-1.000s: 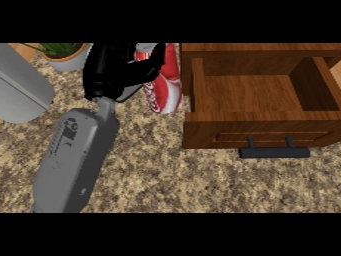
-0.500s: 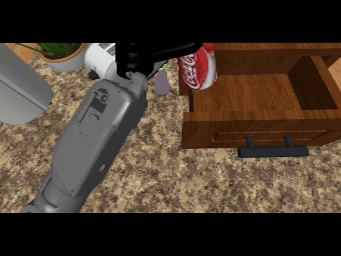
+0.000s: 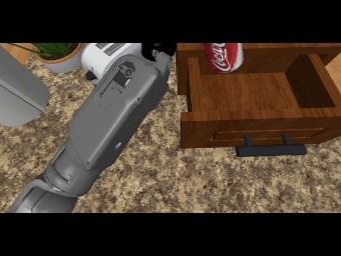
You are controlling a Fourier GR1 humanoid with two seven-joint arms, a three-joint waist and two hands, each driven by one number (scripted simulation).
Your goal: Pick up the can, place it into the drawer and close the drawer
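The red can point(image 3: 223, 56) is in the air over the open wooden drawer point(image 3: 269, 131), at its back left corner; the picture's top edge cuts off the can's top. My left forearm crosses the counter from the lower left. Only a small black part of my left hand point(image 3: 162, 49) shows, at the top, just outside the drawer's left wall. A strip of that wall lies between the hand and the can. The rest of the hand is cut off, so its state does not show. My right hand is out of sight.
The drawer's dark handle point(image 3: 271, 150) juts toward me over the speckled counter point(image 3: 202, 185). A white appliance point(image 3: 105, 56) and a potted plant point(image 3: 58, 55) stand at the back left. A large grey rounded shape point(image 3: 7, 87) fills the left edge.
The can has gone from above the drawer's left wall to above the drawer at its back left. My left arm has stretched farther back, and the hand has slid mostly out of view.
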